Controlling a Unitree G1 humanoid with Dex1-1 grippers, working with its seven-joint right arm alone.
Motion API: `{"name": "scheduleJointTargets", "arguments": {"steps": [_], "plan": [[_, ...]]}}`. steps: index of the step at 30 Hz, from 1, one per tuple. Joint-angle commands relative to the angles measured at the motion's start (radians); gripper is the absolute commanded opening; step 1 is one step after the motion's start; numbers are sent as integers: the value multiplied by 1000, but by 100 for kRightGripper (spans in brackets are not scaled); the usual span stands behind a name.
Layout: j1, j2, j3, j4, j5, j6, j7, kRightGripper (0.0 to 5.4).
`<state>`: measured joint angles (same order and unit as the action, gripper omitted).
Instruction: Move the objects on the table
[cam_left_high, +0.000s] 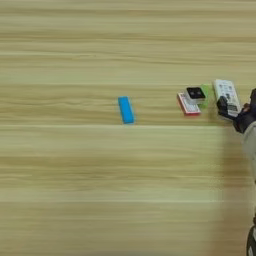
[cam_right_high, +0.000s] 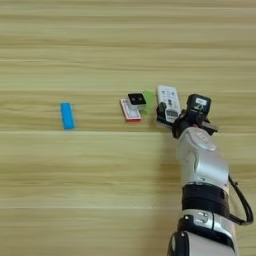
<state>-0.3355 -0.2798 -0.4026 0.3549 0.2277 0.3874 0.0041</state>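
Meanwhile, the right gripper (cam_right_high: 176, 114) straddles the near end of the white remote (cam_right_high: 168, 99), black fingers spread either side; whether they grip is unclear. Its long axis runs away from the wrist; the blue bar (cam_right_high: 66, 115) lies far left.

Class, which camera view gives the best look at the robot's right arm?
The right eye view: it shows the whole silver forearm leading to the gripper at the remote. The left eye view catches only a sliver at its right edge.
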Motion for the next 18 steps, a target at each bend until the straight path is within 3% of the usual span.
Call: {"name": "scheduleJointTargets", "arguments": {"steps": [1, 8, 18], "plan": [[-55, -24, -12, -72, 13, -80, 6, 539], [-33, -7, 16, -140, 17, -126, 42, 539], [-5, 9, 120, -278, 4, -77, 101, 539]]}}
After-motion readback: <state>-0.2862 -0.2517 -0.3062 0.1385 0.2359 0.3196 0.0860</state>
